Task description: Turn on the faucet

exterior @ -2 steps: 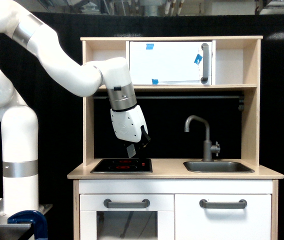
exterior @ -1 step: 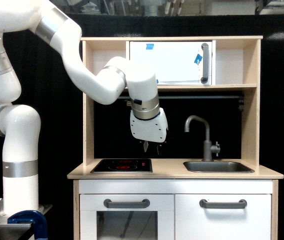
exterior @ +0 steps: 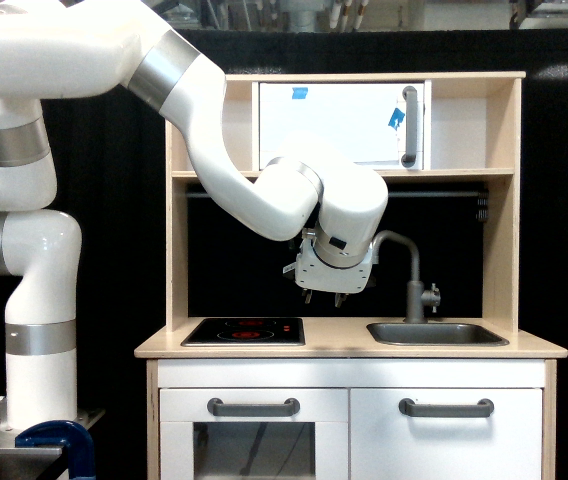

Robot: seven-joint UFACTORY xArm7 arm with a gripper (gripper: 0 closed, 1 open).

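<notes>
The gripper (exterior: 322, 297) hangs above the surface (exterior: 349, 345), jaws pointing down; they are open. The faucet (exterior: 411, 277) stands beside the jaws, toward the exterior view's right, behind the sink (exterior: 436, 334).

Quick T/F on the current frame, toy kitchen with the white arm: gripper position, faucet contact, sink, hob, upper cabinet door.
1. The gripper is pinching the small lever knob on the dark grey hooked faucet. False: it hangs on the exterior view's left of the faucet, clear of the knob.
2. The gripper is above the wooden countertop, between the black hob and the grey sink. True.
3. A cup stands in the sink. False: none shows.
4. The white upper cabinet door carries blue tape pieces. True.
5. The hob sits on the exterior view's right of the sink. False: on its left.
</notes>
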